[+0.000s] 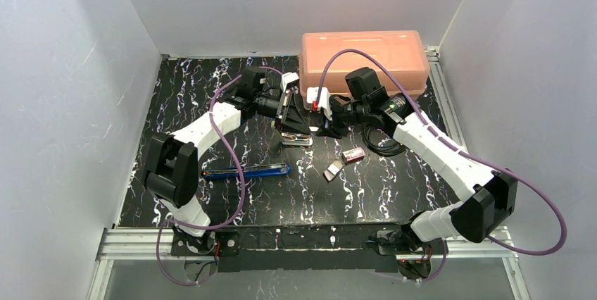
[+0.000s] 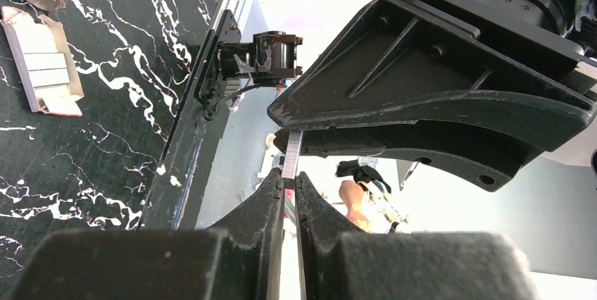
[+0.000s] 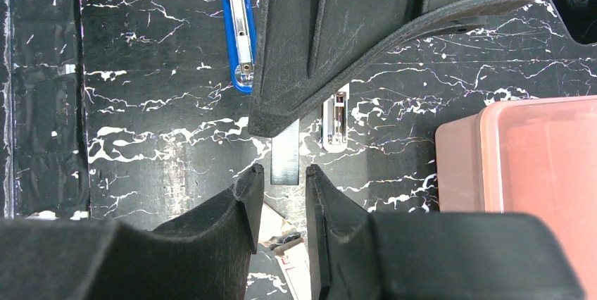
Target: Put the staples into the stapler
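Observation:
My left gripper (image 2: 288, 180) is shut on a thin silvery strip of staples (image 2: 291, 153) and holds it above the table at the back centre (image 1: 299, 113). My right gripper (image 3: 284, 177) is open, tip to tip with the left one. The free end of the strip (image 3: 285, 159) hangs in the gap between its fingertips, not touching them. The blue stapler (image 1: 246, 171) lies opened flat on the table at the front left, and shows in the right wrist view (image 3: 238, 32). The red staple box (image 1: 353, 153) and its pale tray (image 1: 333, 170) lie at mid-right.
A pink lidded box (image 1: 365, 60) stands at the back. A small silvery metal piece (image 1: 297, 141) lies under the grippers. A coiled black cable (image 1: 384, 146) lies by the right arm. The tray with more strips (image 2: 42, 67) shows in the left wrist view.

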Robot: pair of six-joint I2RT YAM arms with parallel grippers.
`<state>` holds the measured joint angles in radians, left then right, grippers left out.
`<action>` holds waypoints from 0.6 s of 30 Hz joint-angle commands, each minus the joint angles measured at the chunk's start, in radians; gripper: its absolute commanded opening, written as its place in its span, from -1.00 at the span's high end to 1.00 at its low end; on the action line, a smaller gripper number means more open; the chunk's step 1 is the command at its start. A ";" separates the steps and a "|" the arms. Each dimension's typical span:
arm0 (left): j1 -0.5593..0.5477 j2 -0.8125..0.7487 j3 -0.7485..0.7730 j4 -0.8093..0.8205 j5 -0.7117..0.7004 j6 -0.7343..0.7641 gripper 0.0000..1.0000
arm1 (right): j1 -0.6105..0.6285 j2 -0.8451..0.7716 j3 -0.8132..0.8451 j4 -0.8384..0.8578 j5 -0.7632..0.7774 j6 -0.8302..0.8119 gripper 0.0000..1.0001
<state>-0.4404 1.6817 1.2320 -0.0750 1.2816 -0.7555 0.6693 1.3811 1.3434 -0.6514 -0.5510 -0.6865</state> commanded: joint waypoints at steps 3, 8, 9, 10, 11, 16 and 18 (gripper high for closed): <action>0.003 0.012 -0.009 0.000 0.038 0.005 1.00 | 0.006 -0.013 0.026 0.026 -0.014 0.004 0.28; 0.003 0.013 -0.010 0.001 0.039 0.004 1.00 | 0.006 -0.014 0.031 0.023 -0.021 0.006 0.30; 0.002 0.014 -0.011 0.001 0.038 0.004 1.00 | 0.006 -0.016 0.031 0.022 -0.022 0.006 0.31; 0.003 0.014 -0.012 0.003 0.038 0.003 1.00 | 0.006 -0.017 0.032 0.022 -0.023 0.006 0.31; 0.003 0.014 -0.011 0.003 0.038 0.003 1.00 | 0.006 -0.016 0.034 0.021 -0.024 0.008 0.31; 0.003 0.013 -0.011 0.007 0.038 -0.001 1.00 | 0.006 -0.018 0.040 0.019 -0.027 0.010 0.32; 0.003 0.012 -0.013 0.009 0.038 -0.001 1.00 | 0.006 -0.018 0.040 0.020 -0.026 0.009 0.34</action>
<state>-0.4404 1.6821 1.2301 -0.0742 1.2835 -0.7555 0.6697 1.3811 1.3449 -0.6502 -0.5560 -0.6846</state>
